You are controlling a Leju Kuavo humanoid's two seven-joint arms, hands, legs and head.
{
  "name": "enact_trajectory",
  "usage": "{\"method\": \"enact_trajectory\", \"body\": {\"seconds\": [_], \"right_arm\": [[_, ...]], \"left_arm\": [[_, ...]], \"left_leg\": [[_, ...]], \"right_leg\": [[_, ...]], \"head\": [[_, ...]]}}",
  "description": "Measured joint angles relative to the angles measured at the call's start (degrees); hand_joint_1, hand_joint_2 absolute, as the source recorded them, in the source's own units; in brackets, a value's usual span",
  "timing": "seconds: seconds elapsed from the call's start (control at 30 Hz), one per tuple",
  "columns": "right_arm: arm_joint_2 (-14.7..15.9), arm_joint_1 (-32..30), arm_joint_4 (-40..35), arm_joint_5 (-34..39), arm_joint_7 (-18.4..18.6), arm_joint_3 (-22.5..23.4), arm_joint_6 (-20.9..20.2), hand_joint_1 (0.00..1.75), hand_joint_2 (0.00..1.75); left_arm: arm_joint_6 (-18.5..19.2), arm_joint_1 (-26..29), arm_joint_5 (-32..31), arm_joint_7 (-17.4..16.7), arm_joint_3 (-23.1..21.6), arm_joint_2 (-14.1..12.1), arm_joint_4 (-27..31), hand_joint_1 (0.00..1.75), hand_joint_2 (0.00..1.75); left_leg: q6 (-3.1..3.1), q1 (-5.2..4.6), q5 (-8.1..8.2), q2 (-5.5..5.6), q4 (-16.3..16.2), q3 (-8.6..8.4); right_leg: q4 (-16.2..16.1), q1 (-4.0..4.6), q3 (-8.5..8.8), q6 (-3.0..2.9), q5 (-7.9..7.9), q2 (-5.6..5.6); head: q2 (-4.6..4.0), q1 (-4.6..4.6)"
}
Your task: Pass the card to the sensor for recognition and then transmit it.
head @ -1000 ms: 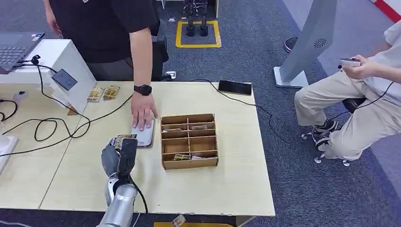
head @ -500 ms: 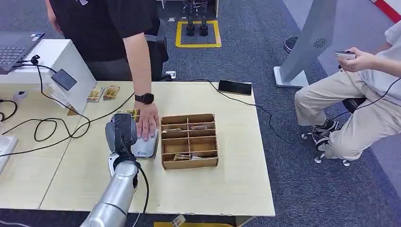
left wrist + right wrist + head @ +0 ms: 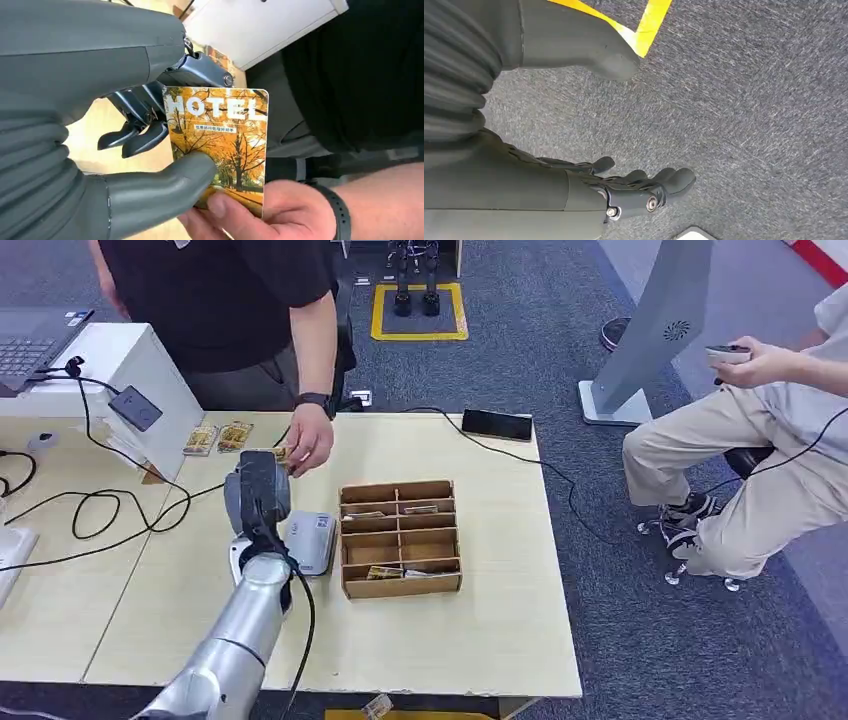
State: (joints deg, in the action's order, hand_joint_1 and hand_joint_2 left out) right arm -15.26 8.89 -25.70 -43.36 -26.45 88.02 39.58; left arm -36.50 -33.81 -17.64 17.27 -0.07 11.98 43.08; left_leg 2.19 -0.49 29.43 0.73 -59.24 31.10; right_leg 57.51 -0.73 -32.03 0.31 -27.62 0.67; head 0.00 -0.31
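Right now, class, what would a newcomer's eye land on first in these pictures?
The orange HOTEL card, pinched by the robot's left hand while a person's hand grips its other end above the table. Next, the compartmented cardboard box beside a grey card reader.

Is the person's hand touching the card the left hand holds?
Touching. The left wrist view shows the person's hand with a thumb pressed on the card's lower edge, while the left hand pinches the card with its thumb.
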Motion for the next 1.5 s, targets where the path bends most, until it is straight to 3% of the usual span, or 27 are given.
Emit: {"method": "enact_trajectory", "body": {"seconds": [0.3, 0.33, 0.37, 0.47, 0.5, 0.73, 0.77, 0.97, 1.2, 1.37, 1.5], "right_arm": [[0.0, 0.0, 0.3, -0.2, -0.1, 0.0, 0.0, 0.00, 1.75], [0.0, 0.0, 0.3, -0.2, -0.1, 0.0, 0.0, 0.00, 1.75], [0.0, 0.0, 0.3, -0.2, -0.1, 0.0, 0.0, 0.00, 1.75], [0.0, 0.0, 0.4, -0.2, -0.1, 0.0, 0.0, 0.00, 1.75], [0.0, 0.0, 0.4, -0.2, 0.0, 0.0, 0.0, 0.00, 1.75], [0.0, 0.0, 0.2, 0.6, 0.6, 0.0, 0.0, 0.00, 1.75], [0.0, 0.0, 0.1, 0.6, 0.6, 0.0, 0.0, 0.00, 1.75], [-0.1, -0.1, -0.2, 1.2, 0.8, 0.0, 0.0, 0.00, 1.75], [-0.8, -0.3, -1.6, 2.6, 1.2, 0.0, 0.0, 0.00, 1.75], [-1.1, -0.3, -2.0, 2.8, 1.2, 0.0, 0.0, 0.00, 1.75], [-1.3, -0.6, -2.3, 4.0, 1.3, 0.0, 0.0, 0.00, 1.75]], "left_arm": [[0.1, -2.8, 2.4, -0.7, -0.1, -0.4, -2.1, 1.75, 1.75], [0.1, -3.1, 2.7, -1.1, -0.1, -0.5, -2.4, 0.45, 1.75], [0.2, -3.5, 2.9, -1.1, -0.1, -0.7, -2.7, 0.00, 1.75], [-0.6, -3.9, 3.9, -0.4, -0.1, -1.1, -3.4, 0.00, 1.75], [-0.7, -3.9, 5.4, 0.6, -0.1, -1.1, -3.5, 0.00, 0.00], [-0.7, -3.9, 10.4, 5.9, -0.1, -1.1, -3.5, 0.00, 0.00], [-0.7, -3.9, 10.5, 6.1, -0.1, -1.1, -3.5, 0.00, 1.75], [0.9, -2.0, 13.2, 7.3, -0.1, -1.4, 0.3, 0.00, 1.75], [8.0, 6.9, 18.8, 6.6, -3.2, -2.4, 17.7, 0.00, 1.75], [9.3, 10.1, 19.6, 5.9, -5.2, -3.1, 24.2, 0.00, 1.75], [15.3, 14.8, 21.3, 5.3, -8.2, -4.5, 30.4, 0.00, 1.75]], "left_leg": [[0.00, 0.00, 0.00, -0.01, 0.0, 0.01], [0.00, 0.00, 0.00, -0.01, 0.0, 0.01], [0.00, 0.00, 0.00, -0.01, 0.0, 0.01], [0.00, 0.00, 0.00, -0.01, 0.0, 0.01], [0.00, 0.00, 0.00, -0.01, 0.0, 0.01], [0.00, 0.00, 0.00, 0.00, 0.0, 0.02], [0.00, 0.00, 0.00, 0.00, 0.0, 0.03], [0.00, 0.00, 0.00, -0.02, 0.0, 0.02], [0.00, 0.01, 0.01, 0.01, 0.0, 0.11], [0.00, 0.00, 0.00, -0.01, 0.0, 0.11], [0.00, 0.00, 0.01, -0.03, 0.0, 0.11]], "right_leg": [[0.0, 0.00, 0.00, 0.00, 0.00, 0.02], [0.0, 0.00, 0.00, 0.00, 0.00, 0.02], [0.0, 0.00, 0.00, 0.00, 0.00, 0.02], [0.0, 0.00, -0.01, 0.00, 0.00, 0.02], [0.0, 0.00, -0.01, 0.00, 0.00, 0.02], [0.0, 0.00, -0.01, 0.00, 0.00, 0.01], [0.0, 0.00, -0.01, 0.00, 0.00, 0.01], [0.0, 0.00, -0.01, 0.00, 0.00, 0.04], [0.0, 0.00, -0.10, 0.00, -0.02, 0.05], [0.0, 0.00, -0.10, 0.00, -0.01, 0.06], [0.0, -0.01, -0.10, 0.00, -0.01, 0.09]], "head": [[0.00, 0.00], [0.00, 0.00], [0.00, 0.00], [0.00, 0.00], [0.00, 0.00], [0.00, 0.00], [0.00, 0.00], [0.00, 0.00], [0.00, 0.00], [0.00, 0.00], [0.00, 0.02]]}}
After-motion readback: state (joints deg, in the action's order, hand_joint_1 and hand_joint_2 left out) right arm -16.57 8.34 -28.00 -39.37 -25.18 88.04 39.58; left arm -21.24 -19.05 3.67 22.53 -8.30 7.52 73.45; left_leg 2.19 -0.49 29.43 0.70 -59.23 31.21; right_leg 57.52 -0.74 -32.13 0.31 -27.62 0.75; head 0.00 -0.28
